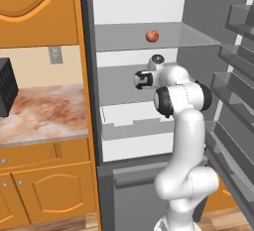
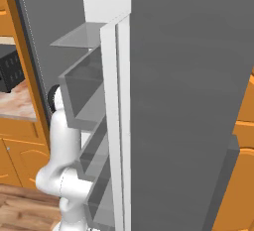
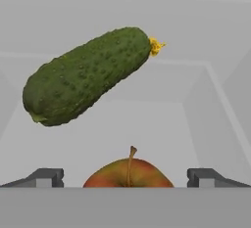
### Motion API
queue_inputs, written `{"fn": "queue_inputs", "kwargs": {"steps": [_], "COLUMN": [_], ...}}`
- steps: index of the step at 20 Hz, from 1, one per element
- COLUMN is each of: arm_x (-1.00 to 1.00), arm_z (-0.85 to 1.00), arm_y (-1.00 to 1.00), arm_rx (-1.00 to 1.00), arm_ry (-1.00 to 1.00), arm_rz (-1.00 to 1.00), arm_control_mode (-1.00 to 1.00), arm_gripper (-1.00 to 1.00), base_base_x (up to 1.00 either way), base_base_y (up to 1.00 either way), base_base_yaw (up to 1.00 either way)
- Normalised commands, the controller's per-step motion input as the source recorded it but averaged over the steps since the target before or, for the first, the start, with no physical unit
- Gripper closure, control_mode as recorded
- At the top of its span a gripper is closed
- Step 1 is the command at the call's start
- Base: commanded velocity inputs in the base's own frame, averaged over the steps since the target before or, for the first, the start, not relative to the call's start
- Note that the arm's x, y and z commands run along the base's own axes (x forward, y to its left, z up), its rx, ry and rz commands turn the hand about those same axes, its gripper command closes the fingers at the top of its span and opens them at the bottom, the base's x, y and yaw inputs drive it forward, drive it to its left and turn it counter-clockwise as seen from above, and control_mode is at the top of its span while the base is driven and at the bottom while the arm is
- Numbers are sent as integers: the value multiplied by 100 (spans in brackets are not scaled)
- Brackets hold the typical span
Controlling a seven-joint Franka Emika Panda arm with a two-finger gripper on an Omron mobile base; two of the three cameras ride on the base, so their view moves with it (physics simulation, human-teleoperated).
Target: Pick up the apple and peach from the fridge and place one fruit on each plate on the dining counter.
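My gripper (image 3: pixel 127 177) is reaching into the fridge (image 1: pixel 144 7), fingers (image 3: pixel 46 177) spread as wide as they go and holding nothing. Between the two dark, blocky tips sits the apple (image 3: pixel 128 174), a rounded red-and-yellow fruit with a thin brown stem standing up from its dimple. Beyond it lies a cucumber (image 3: pixel 86 75), long, dark green and pebbled, with a small yellow tuft at one end, resting at a slant on the smooth grey glass shelf. From the left base view a second small reddish fruit (image 1: pixel 152 36) sits on the higher glass shelf (image 1: pixel 188 36); probably the peach, though it is too small to be sure. The fridge's back wall is plain matte white.
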Motion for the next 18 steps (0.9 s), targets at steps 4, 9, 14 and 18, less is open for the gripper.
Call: {"fn": "queue_inputs", "kwargs": {"steps": [4, 9, 14, 18], "arm_x": [0, -12, -19, -17], "arm_z": [-35, -47, -46, -48], "arm_y": [0, 0, 0, 0], "arm_rx": [0, 0, 0, 0], "arm_ry": [1, 3, 0, 2], "arm_rz": [0, 0, 0, 0], "arm_control_mode": [-100, -100, -100, -100], "arm_gripper": [-100, -100, -100, -100], "base_base_x": [0, 0, 0, 0], "base_base_y": [0, 0, 0, 0], "base_base_yaw": [0, 0, 0, 0]}}
